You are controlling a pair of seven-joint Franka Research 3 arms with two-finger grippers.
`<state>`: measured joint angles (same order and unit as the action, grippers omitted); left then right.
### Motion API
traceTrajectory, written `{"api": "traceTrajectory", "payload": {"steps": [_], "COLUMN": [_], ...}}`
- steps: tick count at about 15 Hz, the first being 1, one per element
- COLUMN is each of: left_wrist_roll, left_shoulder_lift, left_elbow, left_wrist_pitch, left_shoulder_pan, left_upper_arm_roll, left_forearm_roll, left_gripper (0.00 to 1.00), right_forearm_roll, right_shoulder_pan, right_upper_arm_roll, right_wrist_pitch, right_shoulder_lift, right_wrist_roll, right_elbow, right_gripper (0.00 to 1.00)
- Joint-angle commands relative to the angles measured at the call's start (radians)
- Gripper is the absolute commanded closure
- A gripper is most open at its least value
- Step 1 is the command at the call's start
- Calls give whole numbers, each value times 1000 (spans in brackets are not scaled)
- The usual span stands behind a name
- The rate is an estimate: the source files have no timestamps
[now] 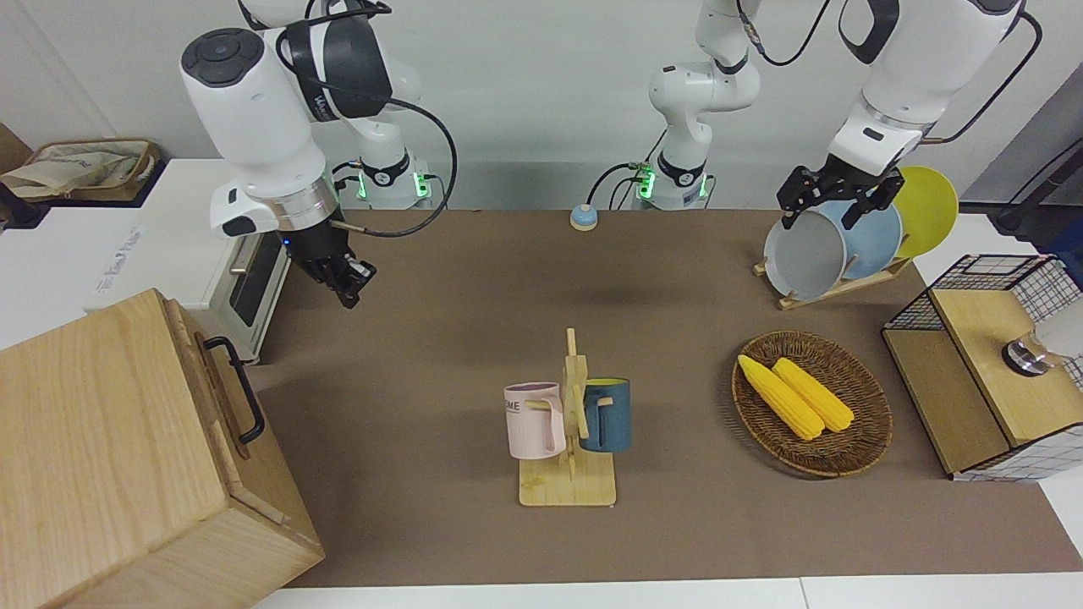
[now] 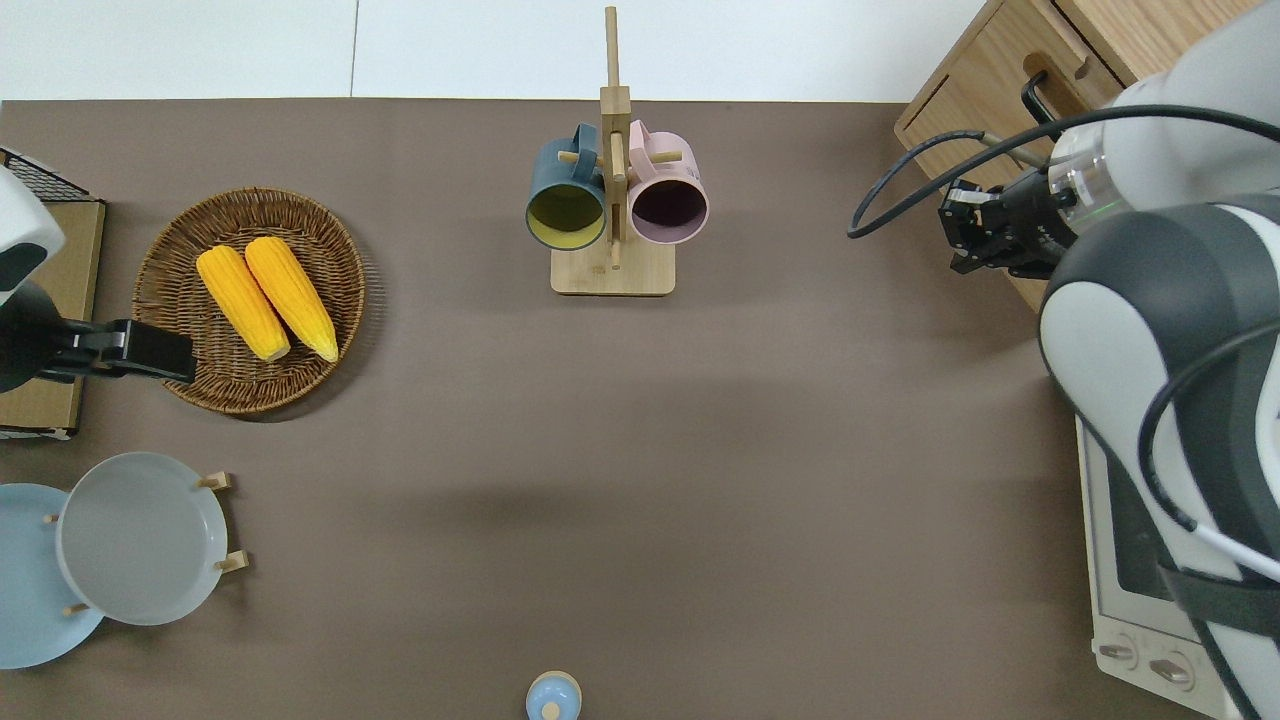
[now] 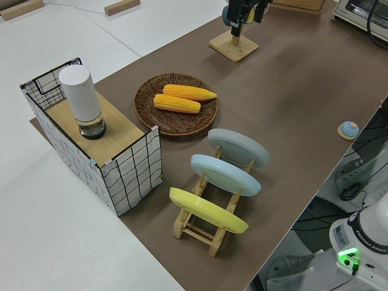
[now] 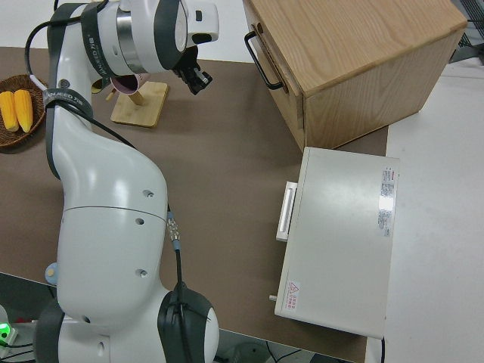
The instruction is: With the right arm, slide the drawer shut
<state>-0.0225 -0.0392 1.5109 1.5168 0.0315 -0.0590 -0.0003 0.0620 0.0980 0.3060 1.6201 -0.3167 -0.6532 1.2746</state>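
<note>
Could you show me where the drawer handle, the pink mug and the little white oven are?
drawer handle [image 1: 239, 389], front view, middle of the black loop.
pink mug [image 1: 533, 420], front view, its outer wall.
white oven [image 4: 344, 234], right side view, its flat top.

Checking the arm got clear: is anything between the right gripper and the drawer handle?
Nothing but the arm's own cable. In the overhead view only the cabinet's own wood front and the arm's black cable separate the right gripper from the drawer handle; the front view shows bare table there.

The brown table [image 1: 440, 355] carries a mug rack [image 1: 568, 484], corn basket [image 1: 863, 444] and plate rack [image 1: 833, 292].
</note>
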Motion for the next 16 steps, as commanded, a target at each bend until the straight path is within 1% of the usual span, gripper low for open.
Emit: {"api": "traceTrajectory", "payload": {"steps": [1, 6, 7, 9, 10, 11, 12, 13, 14, 16], "left_wrist_roll": [-10, -10, -10, -10, -10, -10, -10, -10, -10, -10], "left_shoulder_lift": [-11, -11, -11, -11, -11, -11, -11, -11, -11, -11], "left_elbow": [-24, -24, -26, -26, -26, -26, -24, -24, -24, -26], "left_wrist_pitch": [-20, -20, -20, -20, -20, -20, -20, -20, -20, -20], "left_shoulder_pan": [5, 5, 5, 5, 5, 5, 5, 5, 5, 5], "left_upper_arm_roll": [-7, -7, -7, -7, -7, -7, -7, -7, -7, -7], "left_forearm_roll": [17, 17, 17, 17, 17, 17, 17, 17, 17, 17], "left_gripper": [7, 7, 7, 7, 7, 5, 7, 7, 7, 7], "right_forearm_roll": [-2, -4, -4, -4, -2, -4, -4, -4, -2, -1], "right_shoulder_pan": [-12, -14, -14, -14, -14, -12, -11, -11, -9, -11], "right_upper_arm_roll": [-2, -2, -2, -4, -4, -2, -4, -4, -4, -4], "right_wrist_pitch": [21, 23, 21, 20, 20, 20, 20, 20, 20, 20], "right_shoulder_lift": [111, 200, 211, 215, 215, 212, 212, 209, 209, 209], "right_wrist_roll": [133, 282, 312, 365, 371, 372, 371, 371, 371, 369], "right_elbow": [133, 219, 230, 233, 230, 226, 223, 221, 220, 218], "right_gripper": [1000, 1000, 1000, 1000, 980, 814, 589, 184, 15, 11]}}
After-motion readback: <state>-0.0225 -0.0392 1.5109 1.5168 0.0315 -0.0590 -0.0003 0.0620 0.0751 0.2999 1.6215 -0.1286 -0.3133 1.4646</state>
